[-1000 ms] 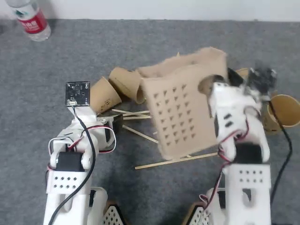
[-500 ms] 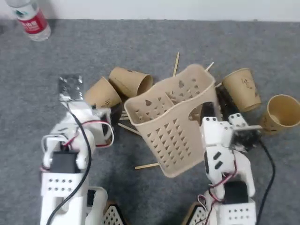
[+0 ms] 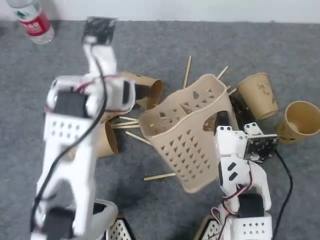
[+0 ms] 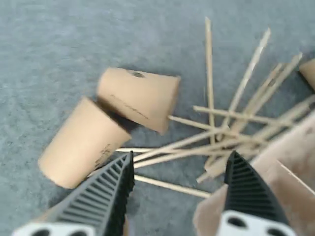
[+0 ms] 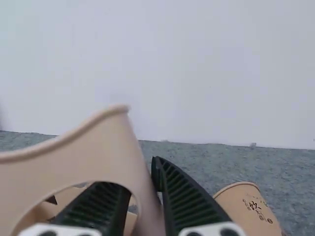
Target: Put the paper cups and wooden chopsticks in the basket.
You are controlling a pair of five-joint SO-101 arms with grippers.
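Note:
The beige basket (image 3: 192,142) stands tilted at the middle of the grey mat, its opening toward the far left. My right gripper (image 3: 227,117) is shut on the basket's right wall; the right wrist view shows the rim (image 5: 74,147) clamped between the right gripper (image 5: 142,183) fingers. My left gripper (image 4: 177,172) hangs open above two lying paper cups (image 4: 140,98) (image 4: 81,142) and a heap of wooden chopsticks (image 4: 231,132). From above, the left gripper (image 3: 142,91) is by a cup (image 3: 150,90). Two more cups (image 3: 257,95) (image 3: 300,120) lie right of the basket.
A plastic bottle (image 3: 32,20) stands at the far left corner. Loose chopsticks lie left of the basket (image 3: 130,122), in front of it (image 3: 160,176) and behind it (image 3: 188,70). A cup (image 3: 105,142) lies partly behind the left arm. A white wall borders the mat's far side.
The left arm has risen and swung out toward the far side, over the cups. The basket has come down from its lifted tilt and the right arm has pulled back nearer with it.

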